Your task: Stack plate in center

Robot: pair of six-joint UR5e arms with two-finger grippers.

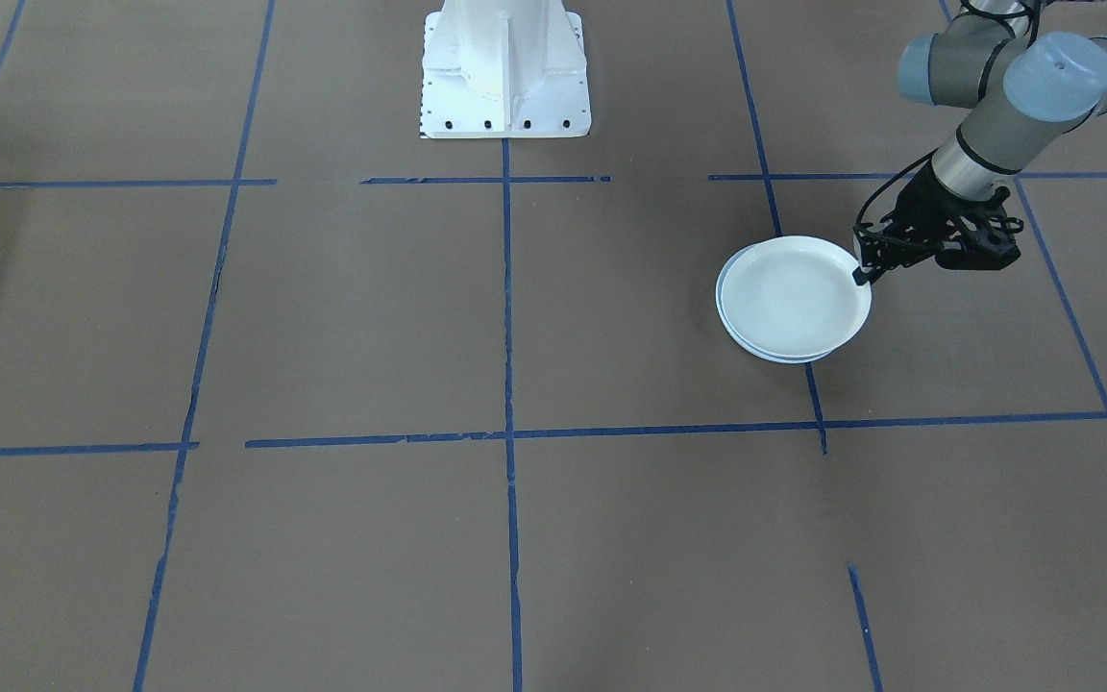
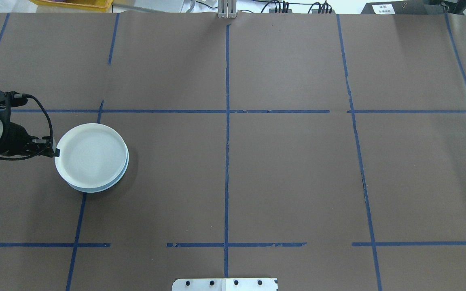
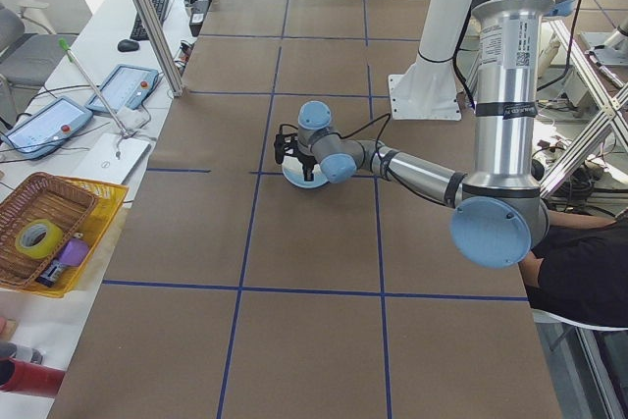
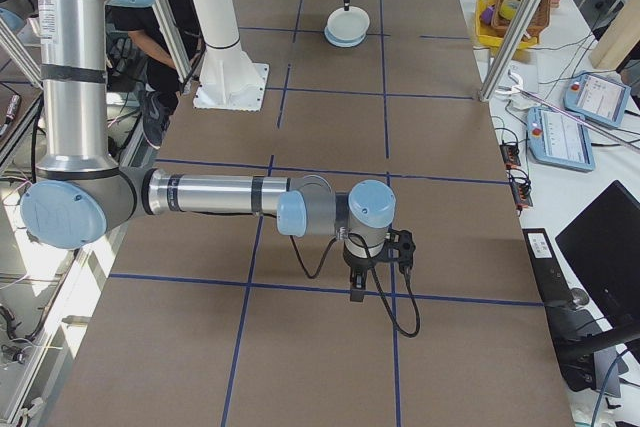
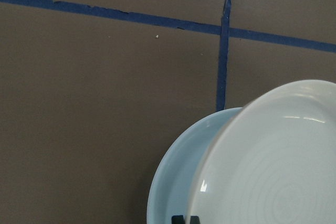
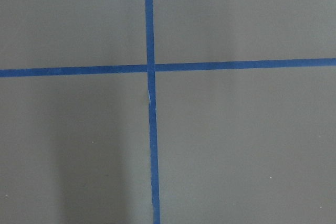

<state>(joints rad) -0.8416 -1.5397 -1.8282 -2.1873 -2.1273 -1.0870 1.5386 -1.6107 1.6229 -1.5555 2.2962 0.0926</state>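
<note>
A white plate with concentric rings (image 1: 794, 293) (image 2: 89, 155) lies slightly offset on top of the pale bluish center plate (image 1: 773, 357) (image 2: 95, 189), in the table's left part. My left gripper (image 1: 863, 279) (image 2: 56, 152) is shut on the ringed plate's rim, on the side towards the table's left end. In the left wrist view the ringed plate (image 5: 273, 171) overlaps the bluish plate (image 5: 178, 182). My right gripper (image 4: 355, 295) hangs over bare table far from the plates and shows only in the exterior right view, so I cannot tell its state.
Brown paper with blue tape lines (image 2: 227, 161) covers the table. The robot's white base (image 1: 505, 72) stands at the table's near edge. A yellow tray with a basket (image 3: 54, 228) and tablets (image 3: 123, 87) sit on the side bench beyond the far edge.
</note>
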